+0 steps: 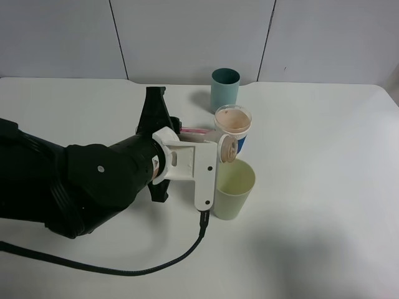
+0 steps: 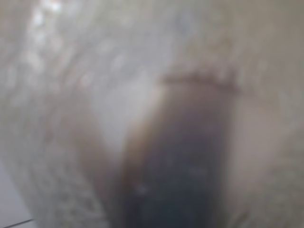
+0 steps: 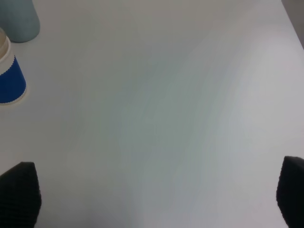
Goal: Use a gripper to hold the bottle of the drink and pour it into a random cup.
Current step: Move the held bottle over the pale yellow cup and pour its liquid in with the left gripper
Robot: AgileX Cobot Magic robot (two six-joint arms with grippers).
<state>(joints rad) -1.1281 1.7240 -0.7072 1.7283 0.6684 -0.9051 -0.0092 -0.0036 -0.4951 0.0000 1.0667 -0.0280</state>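
Note:
My left gripper (image 1: 209,159), white and two-fingered on the bulky black arm, is shut on the bottle of the drink (image 1: 227,148). The bottle lies tipped on its side, its tan-rimmed mouth over the rim of the pale yellowish-green cup (image 1: 234,188). The left wrist view is filled by a blurred close-up of the bottle (image 2: 180,156). I cannot tell whether liquid is flowing. My right gripper (image 3: 154,197) is open over bare table, with only its dark fingertips (image 3: 19,192) showing. It is out of the exterior view.
A blue-and-white paper cup (image 1: 235,123) stands just behind the yellowish-green cup and shows in the right wrist view (image 3: 9,78). A teal cup (image 1: 224,87) stands farther back and shows there too (image 3: 19,19). A black cable (image 1: 124,269) trails across the white table (image 1: 324,187).

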